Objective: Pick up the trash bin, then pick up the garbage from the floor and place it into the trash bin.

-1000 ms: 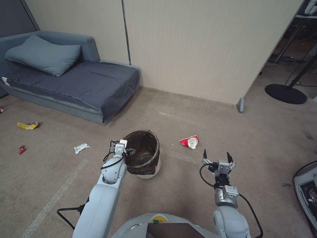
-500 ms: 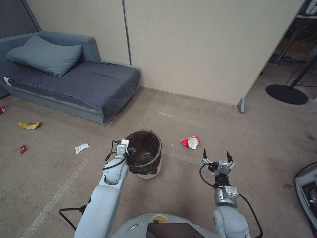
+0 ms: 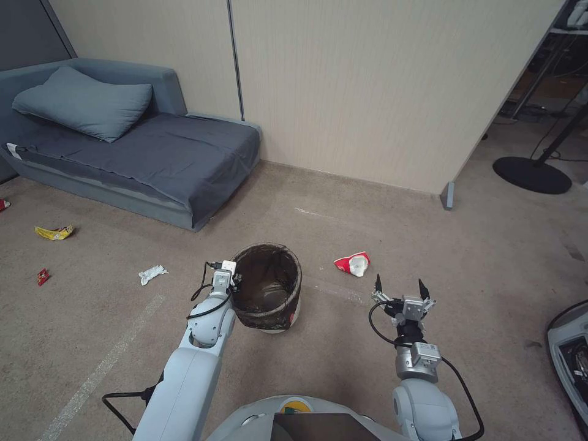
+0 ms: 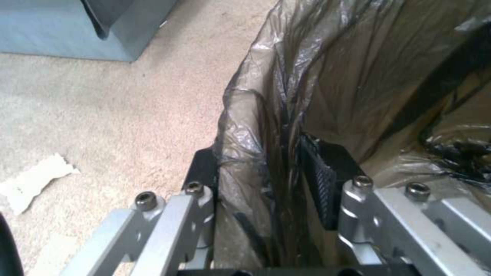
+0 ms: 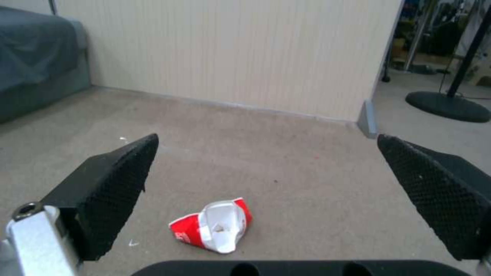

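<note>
The trash bin (image 3: 269,288), white with a dark bag liner, stands on the carpet in front of me. My left gripper (image 3: 234,283) is shut on its near-left rim. In the left wrist view the left gripper (image 4: 266,172) pinches the liner-covered rim (image 4: 256,115), one finger outside and one inside. My right gripper (image 3: 398,285) hangs open above the floor, to the right of the bin. A crushed red-and-white cup (image 3: 352,263) lies just beyond it, and the cup (image 5: 215,226) shows ahead of the open right gripper (image 5: 267,140). More garbage lies to the left: a white scrap (image 3: 150,274), a yellow wrapper (image 3: 54,232) and a small red wrapper (image 3: 41,276).
A grey sofa (image 3: 135,153) with a pillow stands at the back left against a beige partition wall (image 3: 367,92). A round black stand base (image 3: 531,174) sits at the far right, and a machine's edge (image 3: 572,355) shows at the near right. A pale tape line (image 3: 104,361) crosses the carpet.
The bin has shifted slightly and tilted a little in the left gripper's hold. The right gripper stays open in nearly the same place.
</note>
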